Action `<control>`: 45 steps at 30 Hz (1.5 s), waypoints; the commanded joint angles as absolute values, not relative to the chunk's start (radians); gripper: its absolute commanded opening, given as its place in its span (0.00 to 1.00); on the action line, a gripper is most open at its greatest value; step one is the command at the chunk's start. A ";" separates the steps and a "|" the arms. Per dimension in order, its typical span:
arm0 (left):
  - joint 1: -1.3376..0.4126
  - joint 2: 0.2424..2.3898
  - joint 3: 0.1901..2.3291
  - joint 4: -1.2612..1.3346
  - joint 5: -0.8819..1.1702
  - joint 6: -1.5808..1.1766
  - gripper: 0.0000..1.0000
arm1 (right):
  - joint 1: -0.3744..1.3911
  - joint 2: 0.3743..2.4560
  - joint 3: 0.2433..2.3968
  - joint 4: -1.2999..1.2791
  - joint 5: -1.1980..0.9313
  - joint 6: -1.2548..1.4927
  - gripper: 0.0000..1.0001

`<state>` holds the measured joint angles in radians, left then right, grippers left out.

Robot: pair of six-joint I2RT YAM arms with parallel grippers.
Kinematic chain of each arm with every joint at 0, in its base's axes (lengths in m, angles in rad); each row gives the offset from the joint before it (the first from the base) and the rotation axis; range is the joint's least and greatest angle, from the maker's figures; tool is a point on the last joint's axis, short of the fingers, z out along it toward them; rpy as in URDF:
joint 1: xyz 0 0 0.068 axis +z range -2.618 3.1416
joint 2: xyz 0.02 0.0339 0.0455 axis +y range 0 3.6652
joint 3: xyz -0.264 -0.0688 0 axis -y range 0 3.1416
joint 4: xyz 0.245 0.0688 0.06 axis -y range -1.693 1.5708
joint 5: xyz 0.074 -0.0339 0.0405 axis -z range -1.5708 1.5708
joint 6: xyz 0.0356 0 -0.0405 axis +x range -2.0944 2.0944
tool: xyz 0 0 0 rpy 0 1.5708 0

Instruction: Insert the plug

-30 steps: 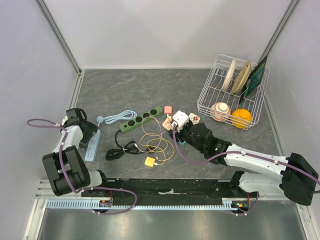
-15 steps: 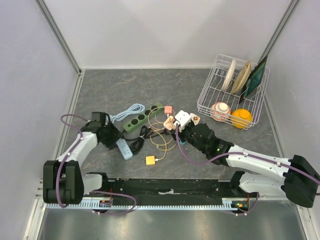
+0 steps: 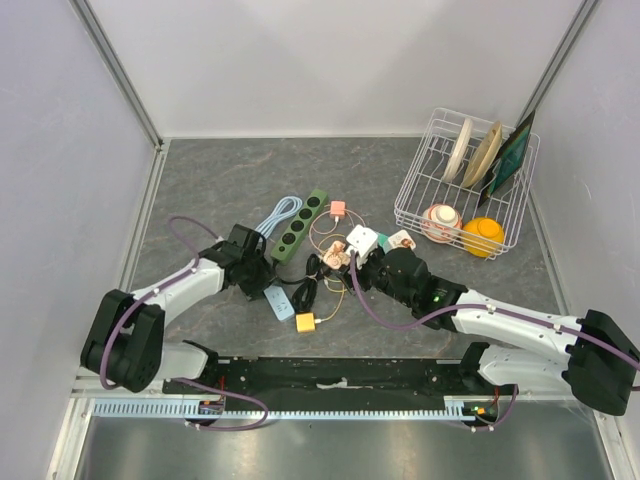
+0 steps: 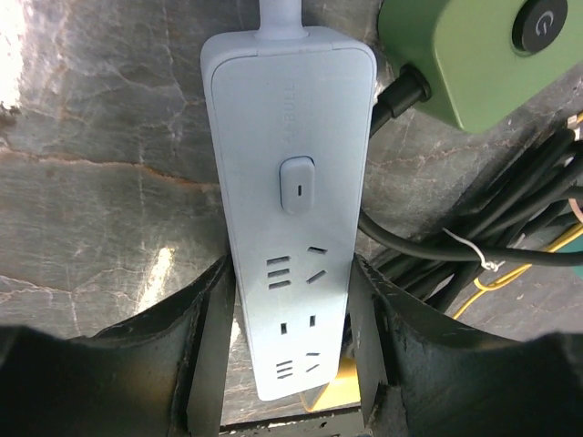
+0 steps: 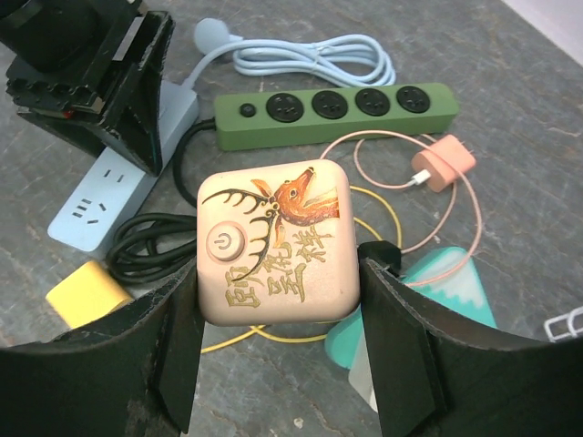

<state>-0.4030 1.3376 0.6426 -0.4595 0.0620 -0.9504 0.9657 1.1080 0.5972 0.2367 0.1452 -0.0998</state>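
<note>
Left side first: my left gripper (image 4: 291,282) has its fingers clamped on both long edges of the pale blue plastic power strip (image 4: 290,137), low and left of centre in the top view, sockets facing up. Just right of it lies the green four-socket strip (image 3: 302,223), sockets empty. My right gripper (image 5: 278,291) pinches the cream square plug block with a deer print (image 5: 273,241), mid-frame, near the blue strip but apart. So both pieces are gripped, nothing inserted yet. The prongs are hidden underneath, and the cable tangle (image 3: 318,285) is hard to sort out.
</note>
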 commanded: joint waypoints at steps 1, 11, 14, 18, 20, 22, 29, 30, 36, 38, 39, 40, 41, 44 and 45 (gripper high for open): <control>-0.423 1.290 0.595 -0.449 0.086 -1.006 0.31 | 0.963 1.123 0.661 0.252 0.019 -0.074 0.00; -0.434 1.244 0.614 -0.643 0.035 -0.806 0.20 | 0.963 1.224 0.736 0.236 -0.150 -0.041 0.00; -0.436 1.246 0.637 -0.683 0.015 -0.752 0.31 | 0.963 1.267 0.749 0.238 -0.184 -0.040 0.00; -0.436 1.210 0.666 -0.684 0.017 -0.733 0.60 | 0.948 1.301 0.759 0.268 -0.225 -0.003 0.00; -0.436 1.160 0.681 -0.686 0.009 -0.730 0.66 | 0.917 1.324 0.779 0.288 -0.271 0.035 0.00; -0.436 1.120 0.704 -0.693 0.003 -0.730 0.73 | 0.887 1.342 0.805 0.302 -0.345 0.064 0.00; -0.434 0.956 0.762 -0.710 -0.095 -0.735 0.84 | 0.831 1.449 0.890 0.321 -0.567 0.109 0.00; -0.433 0.927 0.765 -0.707 -0.104 -0.738 0.84 | 0.830 1.462 0.899 0.321 -0.583 0.107 0.00; -0.431 0.822 0.743 -0.660 -0.156 -0.762 0.84 | 0.824 1.534 0.977 0.330 -0.649 0.150 0.00; -0.431 0.789 0.741 -0.655 -0.155 -0.758 0.83 | 0.824 1.546 0.986 0.337 -0.660 0.152 0.00; -0.431 0.782 0.747 -0.657 -0.155 -0.756 0.84 | 0.824 1.555 0.998 0.336 -0.667 0.140 0.00; -0.431 0.769 0.752 -0.660 -0.155 -0.755 0.83 | 0.824 1.562 1.008 0.312 -0.667 0.130 0.00; -0.433 0.764 0.756 -0.667 -0.163 -0.752 0.83 | 0.822 1.581 1.018 0.296 -0.660 0.124 0.00; -0.431 0.732 0.758 -0.657 -0.175 -0.749 0.83 | 0.825 1.611 1.048 0.279 -0.609 0.159 0.00; -0.431 0.721 0.747 -0.646 -0.173 -0.743 0.83 | 0.825 1.612 1.051 0.282 -0.582 0.178 0.00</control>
